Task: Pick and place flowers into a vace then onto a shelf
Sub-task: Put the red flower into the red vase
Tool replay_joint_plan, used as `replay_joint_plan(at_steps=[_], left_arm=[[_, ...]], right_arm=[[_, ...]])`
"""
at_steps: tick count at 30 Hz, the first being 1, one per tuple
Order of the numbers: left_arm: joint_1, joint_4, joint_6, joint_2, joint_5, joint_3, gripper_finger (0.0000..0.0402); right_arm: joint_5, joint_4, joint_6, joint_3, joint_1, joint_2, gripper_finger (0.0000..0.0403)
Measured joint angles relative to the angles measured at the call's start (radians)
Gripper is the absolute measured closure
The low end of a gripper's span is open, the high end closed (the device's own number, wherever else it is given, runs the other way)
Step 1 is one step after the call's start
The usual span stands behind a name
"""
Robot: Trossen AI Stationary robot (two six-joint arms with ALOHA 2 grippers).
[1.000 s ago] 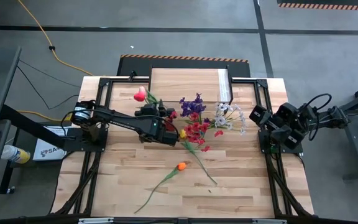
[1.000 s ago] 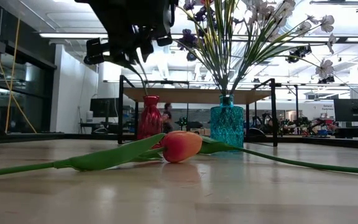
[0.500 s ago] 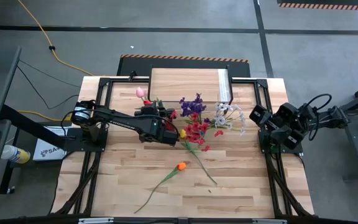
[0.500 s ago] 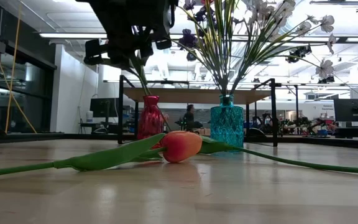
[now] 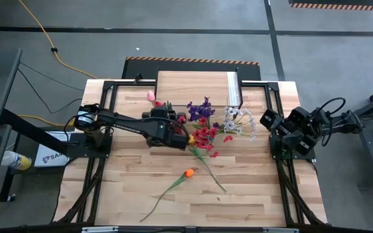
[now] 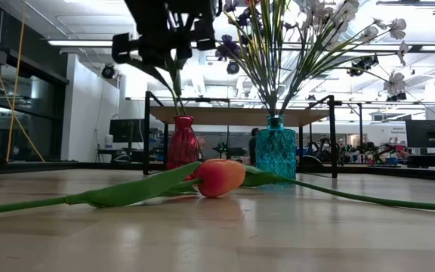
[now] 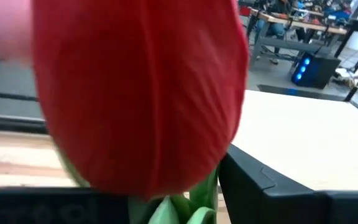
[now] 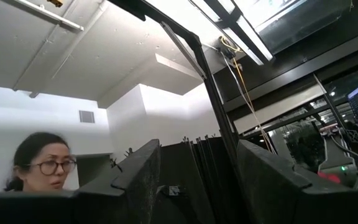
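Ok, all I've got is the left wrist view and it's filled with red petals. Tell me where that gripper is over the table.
Observer: The left gripper hangs above the red vase. The stem of the tulip runs from the gripper down to the vase mouth. I can't tell if its tip is inside.
Operator: Give me what's lying on the table.
Observer: An orange tulip lies flat on the planks, on the near side of the red vase and the teal vase, which holds blossom sprays.
Operator: Report the right arm.
Observer: The right gripper sits at the table's right edge, fingers apart, pointing up toward the ceiling.
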Motion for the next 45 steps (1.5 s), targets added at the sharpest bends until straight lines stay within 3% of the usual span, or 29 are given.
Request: replay_joint_plan(at_steps=[11, 26, 45], left_arm=[[0.0, 0.002, 0.057, 0.0, 0.001, 0.038, 0.028], [0.0, 0.005, 0.054, 0.0, -0.009, 0.038, 0.0369], [0.0, 0.017, 0.051, -0.069, -0.106, 0.038, 0.0369]], right_arm=[[0.0, 0.0, 0.006, 0.0, 0.0, 0.0, 0.0197], [0.0, 0.0, 0.008, 0.0, 0.0, 0.0, 0.0197], [0.0, -0.004, 0.005, 0.0, 0.0, 0.0, 0.0197]])
